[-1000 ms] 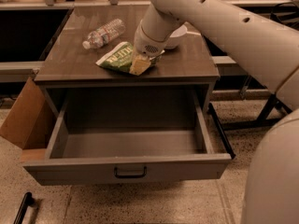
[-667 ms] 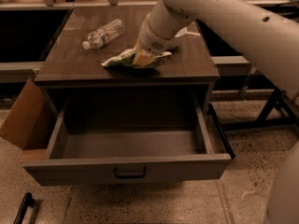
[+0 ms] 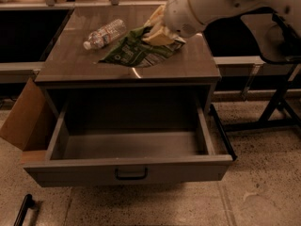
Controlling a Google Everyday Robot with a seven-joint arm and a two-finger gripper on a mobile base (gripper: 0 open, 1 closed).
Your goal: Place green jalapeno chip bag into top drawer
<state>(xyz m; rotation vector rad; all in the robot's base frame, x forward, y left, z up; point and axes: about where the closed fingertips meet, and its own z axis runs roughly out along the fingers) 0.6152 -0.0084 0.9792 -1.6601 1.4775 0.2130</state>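
Two things are above the top drawer (image 3: pixel 70 174): a clear plastic water bottle on the brown surface (image 3: pixel 66 67) of the cabinet and the green jalapeno chip bag (image 3: pixel 134 53), held up by the gripper. We see the drawer pulled fully out toward us, its grey box open to view and its plain front panel carrying a small dark pull handle (image 3: pixel 130 174) at centre. The bag is above and behind the drawer, roughly over its middle, slanting from a raised upper end at the right down to a lower end at the left; we cannot tell whether that lower end touches the surface. The gripper (image 3: pixel 157 29) is above the drawer's right half, behind the bag, with its pale fingers (image 3: pixel 160 36) pinched onto the bag's upper end, so it is holding the bag. The white arm (image 3: pixel 211 4) reaches in from above and to the right of the drawer. The bottle lies on its side, above the drawer's left half and farther back than the bag, close beside it, cap end pointing left. A brown cardboard flap (image 3: pixel 21 121) leans against the drawer's left side. Right of the drawer stands a dark metal frame (image 3: pixel 275 102) on the speckled floor (image 3: pixel 263 192), and a dark bar (image 3: pixel 22 210) lies on the floor below the drawer's left corner.
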